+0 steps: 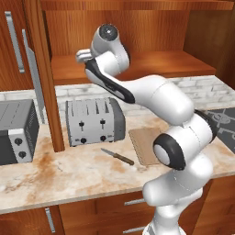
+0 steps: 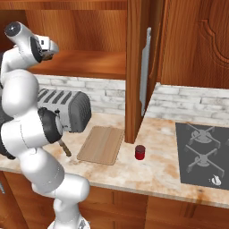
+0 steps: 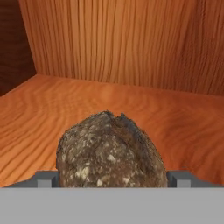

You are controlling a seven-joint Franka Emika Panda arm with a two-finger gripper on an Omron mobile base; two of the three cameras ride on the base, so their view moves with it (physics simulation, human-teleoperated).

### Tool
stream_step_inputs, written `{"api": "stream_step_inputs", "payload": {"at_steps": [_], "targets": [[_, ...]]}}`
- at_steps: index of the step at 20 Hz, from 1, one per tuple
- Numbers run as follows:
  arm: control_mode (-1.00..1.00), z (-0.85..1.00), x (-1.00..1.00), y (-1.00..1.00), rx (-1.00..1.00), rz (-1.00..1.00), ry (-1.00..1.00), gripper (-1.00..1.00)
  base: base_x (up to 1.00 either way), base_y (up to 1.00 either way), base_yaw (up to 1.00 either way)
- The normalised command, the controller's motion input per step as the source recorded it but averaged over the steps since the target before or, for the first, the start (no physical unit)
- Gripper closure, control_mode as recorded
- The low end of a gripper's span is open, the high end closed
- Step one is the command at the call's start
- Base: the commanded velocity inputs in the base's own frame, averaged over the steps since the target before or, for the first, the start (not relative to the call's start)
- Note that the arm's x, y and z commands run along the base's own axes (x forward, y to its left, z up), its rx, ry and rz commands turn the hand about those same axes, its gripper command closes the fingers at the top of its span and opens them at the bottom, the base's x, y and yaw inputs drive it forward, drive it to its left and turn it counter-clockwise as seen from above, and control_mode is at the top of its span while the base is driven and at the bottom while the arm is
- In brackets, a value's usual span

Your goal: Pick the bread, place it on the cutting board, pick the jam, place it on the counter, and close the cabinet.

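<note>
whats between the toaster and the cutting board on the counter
A small knife lies on the counter between the toaster and the cutting board, clearest in the left base view.

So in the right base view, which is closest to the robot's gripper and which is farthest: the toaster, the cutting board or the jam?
From the gripper, up in the cabinet at upper left:
1. Toaster, on the counter right below it.
2. Cutting board, lower and to the right of the toaster.
3. Jam, farther right, by the cabinet's post.

Kitchen: toaster, stove, wood cabinet over marbled counter.
</note>
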Motion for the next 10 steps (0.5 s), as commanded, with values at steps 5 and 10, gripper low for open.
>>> {"api": "stream_step_inputs", "payload": {"at_steps": [5,10], "targets": [[-1.00,0.00,-0.31,-0.23,0.00,0.00,0.00,1.00,0.00,0.00,0.00],[-1.00,0.00,-0.40,-0.26,0.00,0.00,0.00,1.00,0.00,0.00,0.00]]}}
